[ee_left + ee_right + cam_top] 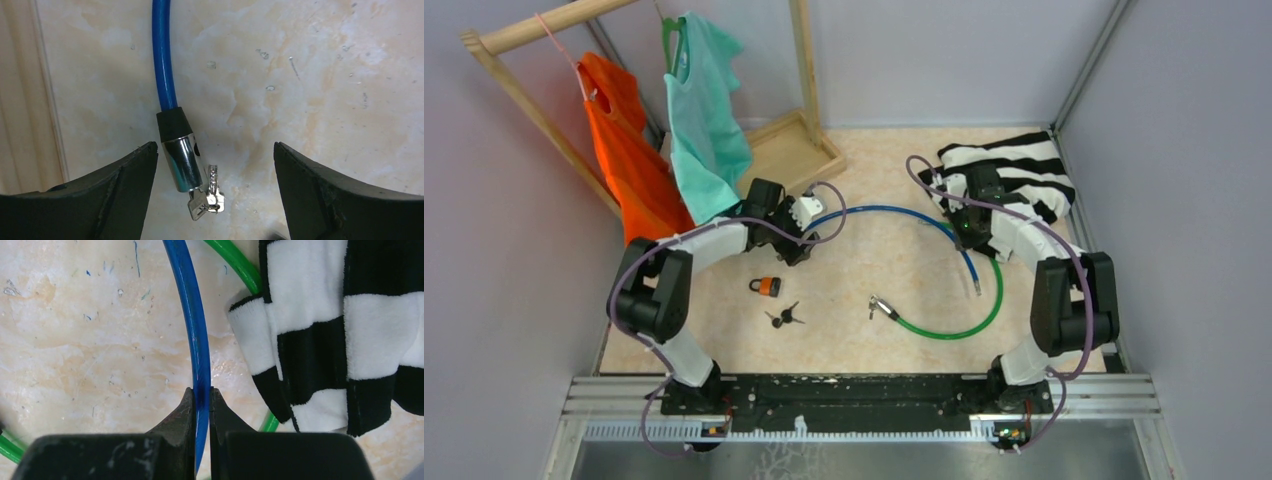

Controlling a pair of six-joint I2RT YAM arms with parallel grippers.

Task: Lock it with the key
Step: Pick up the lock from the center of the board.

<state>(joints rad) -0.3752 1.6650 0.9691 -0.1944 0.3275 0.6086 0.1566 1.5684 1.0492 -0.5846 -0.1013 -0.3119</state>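
A blue cable lock [894,211] arcs across the table. Its chrome lock head [185,162] lies between my left gripper's [215,160] open jaws, nearer the left finger. A silver key [202,204] sits in the head's end, with a second key [215,187] on the same ring beside it. In the top view my left gripper [809,212] hangs over that end. My right gripper [201,396] is shut on the blue cable [192,320] near the striped cloth. The cable's pin end [975,287] lies free.
A green cable lock [964,328] curves at the right, its head [880,306] toward the centre. An orange padlock [766,287] and black keys [782,318] lie near the front. A black-and-white striped cloth [1024,180] is back right. A clothes rack with orange and teal shirts [704,110] and its wooden base [789,150] stand back left.
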